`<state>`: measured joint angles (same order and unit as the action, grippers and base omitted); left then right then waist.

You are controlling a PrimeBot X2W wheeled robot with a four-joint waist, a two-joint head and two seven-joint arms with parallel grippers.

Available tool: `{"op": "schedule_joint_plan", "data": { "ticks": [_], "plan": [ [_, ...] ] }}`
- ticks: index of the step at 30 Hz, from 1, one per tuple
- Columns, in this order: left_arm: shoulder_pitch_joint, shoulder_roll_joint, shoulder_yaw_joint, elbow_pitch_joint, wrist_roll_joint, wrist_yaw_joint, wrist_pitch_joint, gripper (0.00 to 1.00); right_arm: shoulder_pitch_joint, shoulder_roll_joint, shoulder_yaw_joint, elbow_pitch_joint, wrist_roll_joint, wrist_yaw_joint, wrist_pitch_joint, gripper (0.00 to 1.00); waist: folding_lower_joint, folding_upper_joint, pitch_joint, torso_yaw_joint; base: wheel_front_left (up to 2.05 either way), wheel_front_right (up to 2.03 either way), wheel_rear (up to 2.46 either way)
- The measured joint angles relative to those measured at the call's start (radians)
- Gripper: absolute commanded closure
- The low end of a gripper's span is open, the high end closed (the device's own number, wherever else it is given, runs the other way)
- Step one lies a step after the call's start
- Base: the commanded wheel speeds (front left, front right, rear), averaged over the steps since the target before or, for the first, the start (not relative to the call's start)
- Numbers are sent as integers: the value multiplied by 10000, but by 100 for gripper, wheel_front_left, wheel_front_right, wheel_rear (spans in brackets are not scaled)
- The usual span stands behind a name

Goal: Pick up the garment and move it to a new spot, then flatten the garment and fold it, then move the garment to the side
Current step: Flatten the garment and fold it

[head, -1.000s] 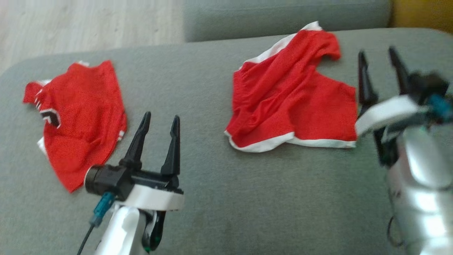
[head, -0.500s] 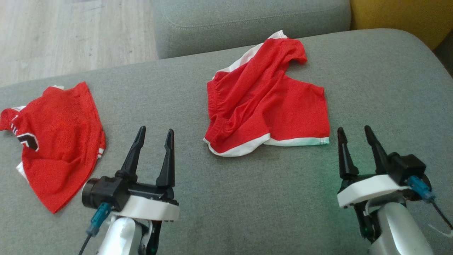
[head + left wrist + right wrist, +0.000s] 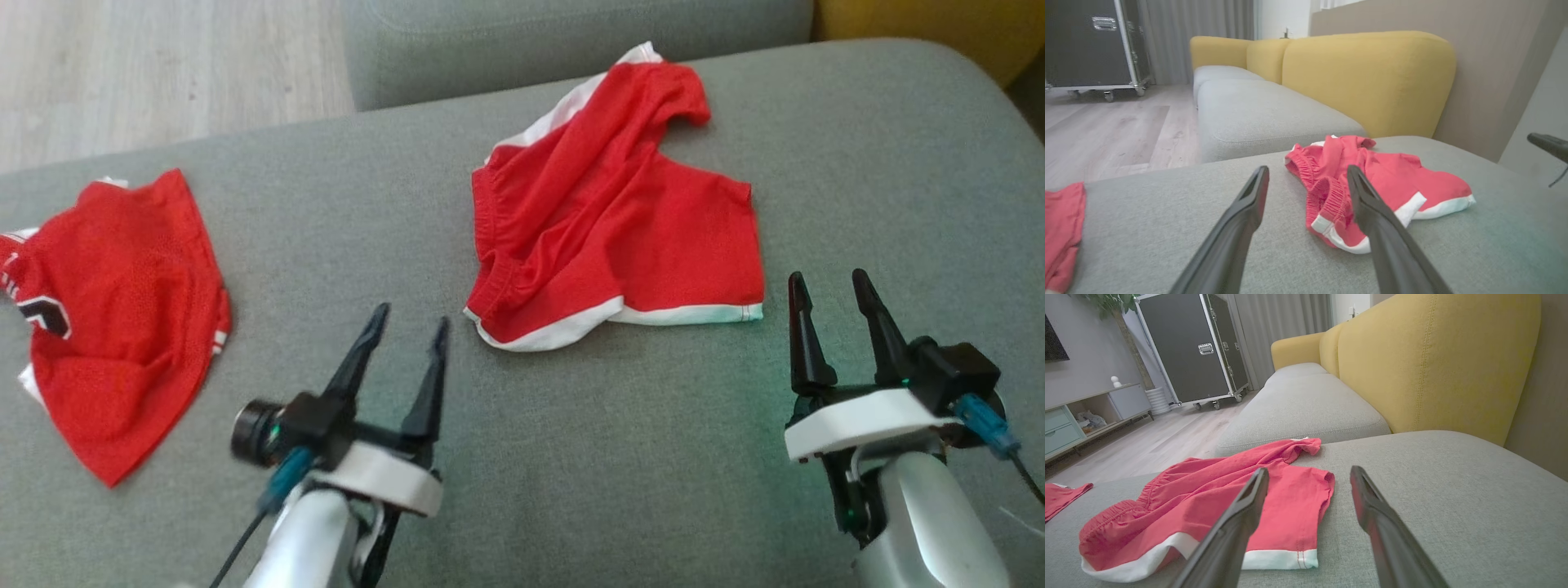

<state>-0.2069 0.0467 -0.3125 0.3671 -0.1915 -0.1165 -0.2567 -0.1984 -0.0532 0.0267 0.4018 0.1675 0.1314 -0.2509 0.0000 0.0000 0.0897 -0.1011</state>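
The garment, crumpled red shorts [image 3: 620, 220] with white trim, lies at the middle back of the grey cushion [image 3: 571, 457]. My left gripper [image 3: 412, 315] stands open, tilted right, its fingertips just short of the shorts' near left corner. In the left wrist view the shorts [image 3: 1392, 179] lie just beyond and right of the left gripper [image 3: 1307, 168]. My right gripper [image 3: 826, 276] is open just off the shorts' near right corner. From the right wrist the shorts [image 3: 1208, 490] spread left of the right gripper [image 3: 1309, 469]. Neither holds anything.
A second red garment, a jersey [image 3: 114, 310] with a black and white mark, lies at the cushion's far left. Behind are another grey seat [image 3: 571, 33], a yellow backrest [image 3: 1433, 363], wood floor [image 3: 163, 65] and a black wheeled case [image 3: 1188, 347].
The head camera has shifted. My right gripper has drawn back from beside the shorts' right edge to below their near right corner. My left gripper has moved right toward the shorts.
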Motion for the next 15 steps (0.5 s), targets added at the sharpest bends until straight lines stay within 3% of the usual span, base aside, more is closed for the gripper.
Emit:
{"op": "schedule_joint_plan", "data": {
  "ticks": [7, 15],
  "plan": [
    [-1500, 50, -1026, 2050, 483, -81, 4, 0, -378, 4, 58, -23, 104, 0, 0, 0, 1, 0, 568, -181, 0, 0, 0],
    [-3012, 215, -1358, 4190, 794, -71, 307, 0, -631, 10, 13, -81, 261, 0, 0, 0, 2, 0, 1222, -547, 0, 0, 0]
  ]
}}
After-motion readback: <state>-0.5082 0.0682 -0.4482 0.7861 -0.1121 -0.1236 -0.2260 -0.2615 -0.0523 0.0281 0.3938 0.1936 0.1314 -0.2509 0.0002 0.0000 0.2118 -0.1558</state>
